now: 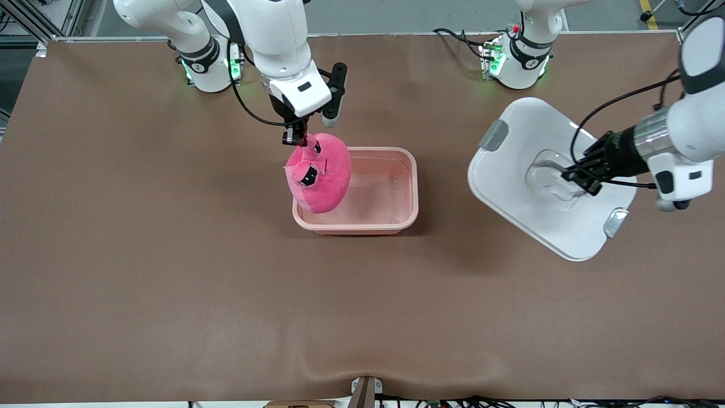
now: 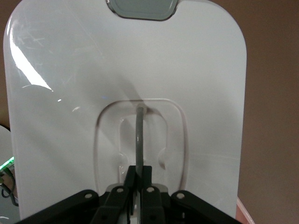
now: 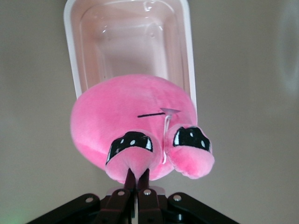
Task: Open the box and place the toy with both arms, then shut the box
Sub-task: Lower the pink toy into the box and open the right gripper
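Note:
The box's pale pink base (image 1: 396, 218) sits open near the table's middle, nothing lying inside it. The bright pink plush toy (image 1: 323, 173) hangs over the base's rim at the right arm's end, pinched by a fold of plush in my right gripper (image 1: 300, 137), which is shut on it. The right wrist view shows the toy (image 3: 135, 116) dangling above the base (image 3: 72, 56) from that gripper (image 3: 138, 175). The white lid (image 1: 510, 170) is held tilted above the table toward the left arm's end. My left gripper (image 1: 575, 177) is shut on its clear handle (image 2: 139, 135).
The brown table cover (image 1: 170, 272) spreads wide around the base. The two arm bases (image 1: 518, 62) stand along the table's edge farthest from the front camera. The lid's grey clips (image 1: 494, 135) sit at its two ends.

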You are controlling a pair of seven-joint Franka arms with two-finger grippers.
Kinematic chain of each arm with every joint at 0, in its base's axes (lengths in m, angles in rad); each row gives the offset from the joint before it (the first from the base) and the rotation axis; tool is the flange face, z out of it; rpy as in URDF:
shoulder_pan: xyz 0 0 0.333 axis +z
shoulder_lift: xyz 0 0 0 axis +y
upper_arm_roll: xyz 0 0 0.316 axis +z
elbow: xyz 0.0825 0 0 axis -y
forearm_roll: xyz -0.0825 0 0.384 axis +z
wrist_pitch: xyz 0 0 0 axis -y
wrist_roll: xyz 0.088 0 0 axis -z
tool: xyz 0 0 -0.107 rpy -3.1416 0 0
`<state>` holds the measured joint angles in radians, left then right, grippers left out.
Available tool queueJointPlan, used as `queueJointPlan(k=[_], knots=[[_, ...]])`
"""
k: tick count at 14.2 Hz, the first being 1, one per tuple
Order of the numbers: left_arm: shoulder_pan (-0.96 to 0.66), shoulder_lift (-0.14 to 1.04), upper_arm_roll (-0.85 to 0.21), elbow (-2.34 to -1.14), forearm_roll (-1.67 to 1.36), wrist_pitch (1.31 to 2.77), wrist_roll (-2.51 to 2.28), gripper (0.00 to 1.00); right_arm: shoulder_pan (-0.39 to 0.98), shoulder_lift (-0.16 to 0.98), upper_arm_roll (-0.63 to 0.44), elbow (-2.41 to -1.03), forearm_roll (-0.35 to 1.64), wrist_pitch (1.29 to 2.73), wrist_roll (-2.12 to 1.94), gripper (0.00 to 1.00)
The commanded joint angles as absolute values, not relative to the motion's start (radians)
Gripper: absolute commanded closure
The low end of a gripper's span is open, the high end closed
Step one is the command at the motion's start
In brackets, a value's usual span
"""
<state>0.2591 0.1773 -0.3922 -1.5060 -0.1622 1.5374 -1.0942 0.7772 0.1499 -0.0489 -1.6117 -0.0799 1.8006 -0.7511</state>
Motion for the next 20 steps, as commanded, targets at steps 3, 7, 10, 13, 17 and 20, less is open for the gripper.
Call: queueJointPlan(k=[3, 7, 10, 13, 17, 20], knots=[[0.304, 0.152, -0.397, -1.554, -0.178, 1.529, -1.013, 1.0, 0.79, 0.175, -0.058, -1.597, -0.087, 1.825, -0.948, 1.0], [0.304, 0.153, -0.399, -1.563, -0.19, 1.529, -1.008, 1.0, 0.788, 0.187, -0.058, -1.603, -0.084, 1.85, -0.997, 1.0], [0.299, 0.153, -0.402, -1.565, -0.199, 1.529, -1.014, 1.0, 0.784, 0.196, -0.058, -1.603, -0.084, 1.85, -0.997, 1.0], [0.293, 0.153, -0.403, -1.568, -0.199, 1.529, -1.02, 1.0, 0.778, 0.198, -0.06, -1.603, -0.084, 1.853, -0.999, 1.0], [0.291, 0.15, -0.416, -1.58, -0.213, 1.531, -1.028, 1.0, 0.776, 0.201, -0.061, -1.603, -0.084, 1.853, -0.999, 1.0], [0.291, 0.15, -0.417, -1.583, -0.213, 1.529, -1.028, 1.0, 0.77, 0.201, -0.061, -1.611, -0.086, 1.853, -1.006, 1.0]])
